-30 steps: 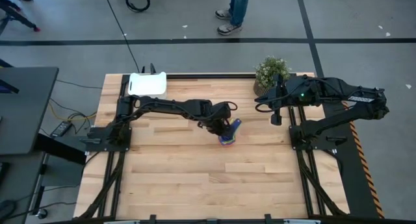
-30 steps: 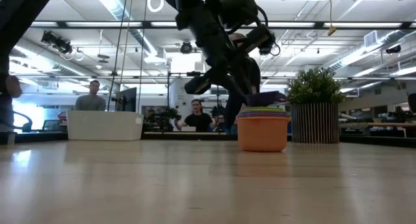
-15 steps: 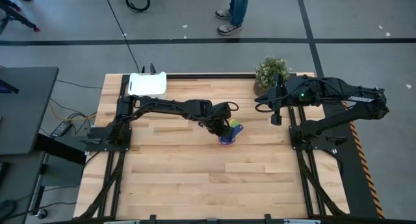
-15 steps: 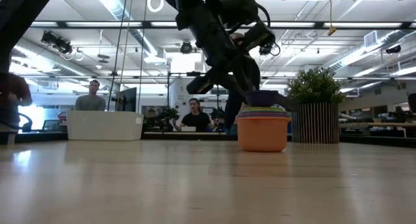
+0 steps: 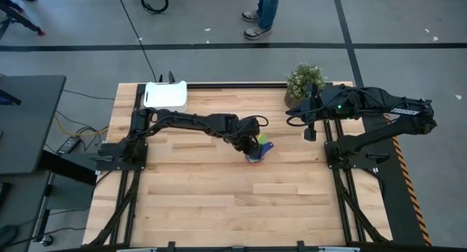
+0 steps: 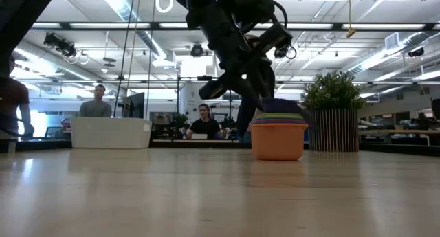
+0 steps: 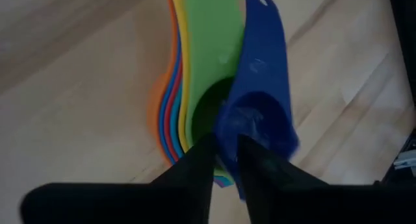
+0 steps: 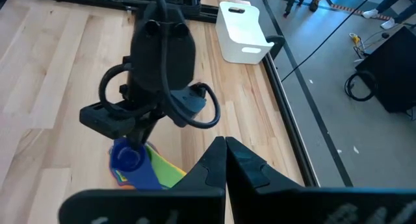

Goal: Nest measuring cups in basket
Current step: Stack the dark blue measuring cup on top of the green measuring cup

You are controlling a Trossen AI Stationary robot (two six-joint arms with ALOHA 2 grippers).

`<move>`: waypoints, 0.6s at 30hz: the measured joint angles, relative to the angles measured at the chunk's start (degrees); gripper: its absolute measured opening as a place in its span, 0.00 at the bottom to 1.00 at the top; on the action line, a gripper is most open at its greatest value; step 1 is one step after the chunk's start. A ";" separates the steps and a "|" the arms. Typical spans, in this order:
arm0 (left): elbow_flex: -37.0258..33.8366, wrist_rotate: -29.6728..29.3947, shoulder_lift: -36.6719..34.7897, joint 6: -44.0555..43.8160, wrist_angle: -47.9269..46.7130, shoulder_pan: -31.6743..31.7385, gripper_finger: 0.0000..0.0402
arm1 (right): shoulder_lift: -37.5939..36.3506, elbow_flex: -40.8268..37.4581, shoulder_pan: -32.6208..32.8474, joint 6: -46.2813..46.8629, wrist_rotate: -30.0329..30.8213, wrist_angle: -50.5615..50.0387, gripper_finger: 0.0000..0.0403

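The measuring cups stand nested in one stack point(image 5: 259, 151) mid-table, with the orange cup point(image 6: 278, 141) outermost on the wood. The green cup point(image 7: 208, 62) and the dark blue cup point(image 7: 260, 113) are on top, their handles pointing away from my left arm. My left gripper point(image 7: 226, 149) slants down onto the stack, slightly open, its fingers on either side of the dark blue cup's near wall. The white basket point(image 5: 166, 95) sits at the far left edge with no cups in it. My right gripper point(image 5: 309, 133) waits raised at the right, shut. My left gripper has one finger point(image 7: 250, 169) inside the dark blue cup and the other point(image 7: 198, 169) outside it, over the green cup. They stand astride the dark blue cup's near rim point(image 7: 224, 130), slanting down from the table's left. Whether they touch the wall I cannot tell. The cup is tilted at the top of the stack.
A potted plant point(image 5: 305, 80) stands at the far right, close behind the stack in the low view. Bare wood stretches between the stack and the basket point(image 8: 242, 32). People show in the room beyond the table.
The dark blue cup, which was tilted above the stack with its handle raised, is still tilted at the top of the stack. My left gripper has stayed over the stack, rolling slightly.
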 joint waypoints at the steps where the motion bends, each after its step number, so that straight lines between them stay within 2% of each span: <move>1: 0.00 -0.15 0.00 0.00 0.00 0.00 0.20 | 0.00 0.00 0.00 0.00 0.00 0.00 0.01; 6: 0.00 -2.07 0.00 -0.36 0.14 0.62 0.27 | 0.00 0.00 0.00 0.00 -0.02 0.00 0.01; 9: 0.00 -0.84 -0.02 -0.34 0.24 1.51 0.28 | 0.00 0.00 0.00 0.00 -0.02 -0.02 0.01; 12: 0.00 4.24 -0.04 -0.29 0.22 2.86 0.28 | 0.00 0.00 0.00 0.14 -1.10 -0.12 0.01; 15: 0.00 11.22 -0.08 0.62 0.22 4.41 0.28 | 0.01 0.00 0.01 1.34 -5.13 -1.13 0.01; 18: 0.00 15.07 -0.09 3.51 -0.12 5.67 0.26 | 0.67 0.00 0.02 4.87 -8.03 -3.93 0.01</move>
